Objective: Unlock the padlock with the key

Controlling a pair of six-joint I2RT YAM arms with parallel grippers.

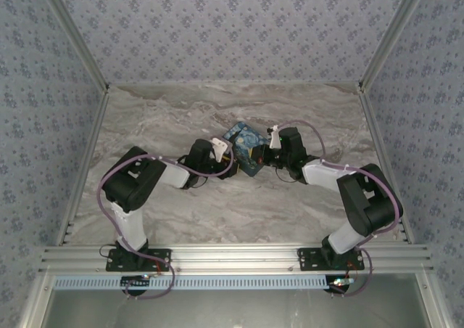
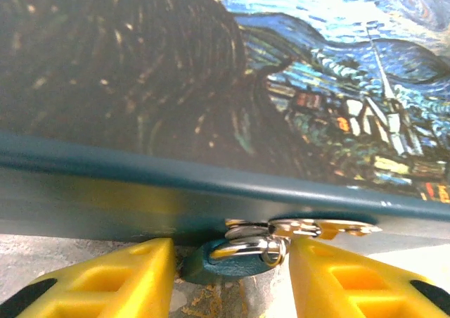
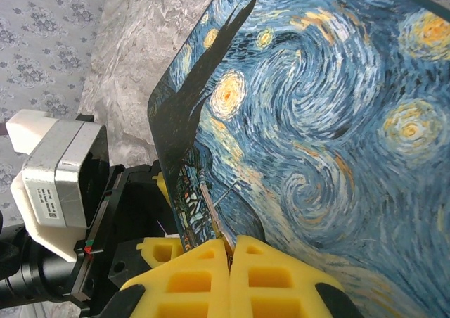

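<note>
A box printed with a starry-night painting point(image 1: 243, 148) lies mid-table between both arms. At its teal front edge point(image 2: 140, 191) hangs a small teal rounded body with a silver loop point(image 2: 246, 256), apparently the padlock, with a gold metal piece point(image 2: 323, 228) beside it. My left gripper point(image 2: 232, 276) is open, one yellow finger on each side of that lock point(image 2: 126, 279). My right gripper point(image 3: 230, 246) is shut on a thin metal key point(image 3: 213, 216), seen edge-on and pointing up along the box's painted face point(image 3: 316, 121). The key's tip is hard to make out.
The marble tabletop point(image 1: 217, 205) is walled by patterned panels, with aluminium posts at the back corners. The left arm's wrist camera block point(image 3: 63, 177) sits close to the box's left edge. Open tabletop lies behind and in front of the box.
</note>
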